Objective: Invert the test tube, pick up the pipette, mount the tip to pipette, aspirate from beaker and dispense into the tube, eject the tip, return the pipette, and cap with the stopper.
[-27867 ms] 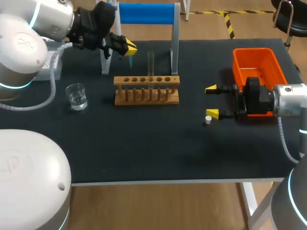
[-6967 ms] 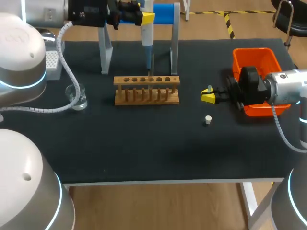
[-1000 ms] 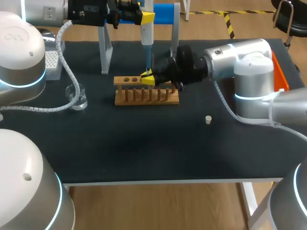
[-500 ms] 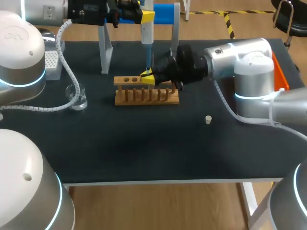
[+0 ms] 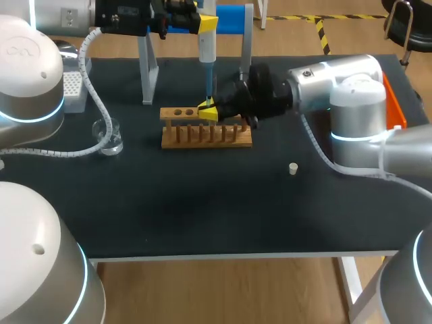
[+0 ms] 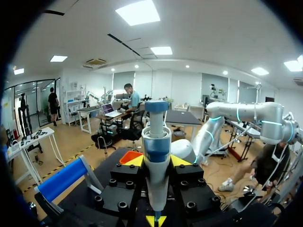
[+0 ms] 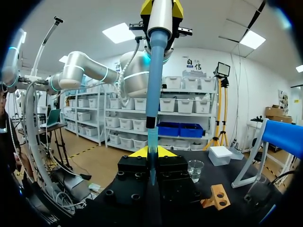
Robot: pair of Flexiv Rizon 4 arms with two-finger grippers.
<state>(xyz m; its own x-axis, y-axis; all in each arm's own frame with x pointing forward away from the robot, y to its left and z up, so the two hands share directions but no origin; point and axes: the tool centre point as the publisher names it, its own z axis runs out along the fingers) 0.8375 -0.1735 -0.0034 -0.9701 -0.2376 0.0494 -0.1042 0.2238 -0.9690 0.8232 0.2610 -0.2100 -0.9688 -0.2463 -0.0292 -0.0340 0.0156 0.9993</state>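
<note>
Two steps seem done, in my judgement. The thin glass test tube (image 5: 213,93) stands upright in the wooden rack (image 5: 206,129). The left tool (image 6: 157,161) is clamped on the white and blue plastic pipette (image 6: 156,137), which meets a slim, translucent blue tip (image 7: 152,138). This tip points down at the tube, and mounting it seems in hand. The right tool (image 5: 208,111) is at the tip; whether it grips, I cannot tell. Aspirating, dispensing, ejecting, returning and capping are left: the small, round white stopper (image 5: 292,168) lies on the dark matte counter (image 5: 202,216).
</note>
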